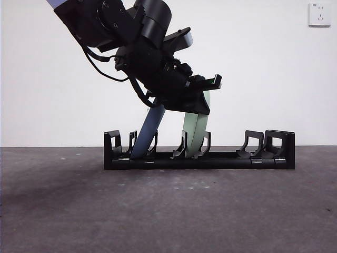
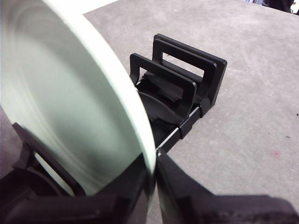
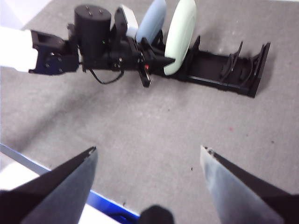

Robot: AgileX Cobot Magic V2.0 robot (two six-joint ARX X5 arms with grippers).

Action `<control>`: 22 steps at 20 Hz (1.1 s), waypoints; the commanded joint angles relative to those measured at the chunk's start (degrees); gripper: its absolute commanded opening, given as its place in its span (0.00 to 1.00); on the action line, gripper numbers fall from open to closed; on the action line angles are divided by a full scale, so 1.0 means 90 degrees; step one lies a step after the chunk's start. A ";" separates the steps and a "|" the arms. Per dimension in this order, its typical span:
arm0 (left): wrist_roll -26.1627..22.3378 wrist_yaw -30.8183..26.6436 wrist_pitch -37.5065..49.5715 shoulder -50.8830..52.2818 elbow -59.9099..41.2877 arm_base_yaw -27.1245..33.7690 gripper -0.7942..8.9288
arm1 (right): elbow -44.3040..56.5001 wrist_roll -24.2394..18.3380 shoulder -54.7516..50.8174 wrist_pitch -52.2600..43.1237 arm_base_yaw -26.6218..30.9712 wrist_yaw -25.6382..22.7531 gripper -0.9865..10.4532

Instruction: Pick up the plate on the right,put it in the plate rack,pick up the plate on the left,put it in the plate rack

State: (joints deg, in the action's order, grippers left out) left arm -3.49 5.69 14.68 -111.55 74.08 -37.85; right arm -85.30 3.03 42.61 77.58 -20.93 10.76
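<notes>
My left claw [image 1: 202, 103] pinches the rim of the pale green plate [image 2: 70, 107], its lower edge seated between prongs mid-way along the plate rack [image 1: 199, 158]. Just beyond it leans the blue plate [image 1: 149, 132] in its own slot. My right claw [image 3: 148, 161] hangs spread, well apart.

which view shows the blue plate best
The front view: the pale blue plate stands edge-on, leaning in the long black plastic plate rack, its foot between the prongs. The right wrist view shows only its upper part behind the left gripper. The left wrist view misses it, filled by the pale green plate.
</notes>
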 commanded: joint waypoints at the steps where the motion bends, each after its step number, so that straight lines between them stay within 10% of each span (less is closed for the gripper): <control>1: -0.0087 -0.0066 0.0002 -0.0117 0.0012 -0.0070 0.18 | 0.0124 -0.0034 -0.0017 0.0158 -0.0002 0.0036 0.42; 22: -0.0092 0.0034 -0.3135 0.1834 0.0838 -0.0622 0.22 | 0.0131 -0.0192 -0.0015 0.0158 -0.0002 0.0039 0.42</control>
State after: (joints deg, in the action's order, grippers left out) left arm -3.66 5.76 -13.54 -94.98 81.67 -43.51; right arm -84.42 1.87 42.61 77.58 -20.93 10.94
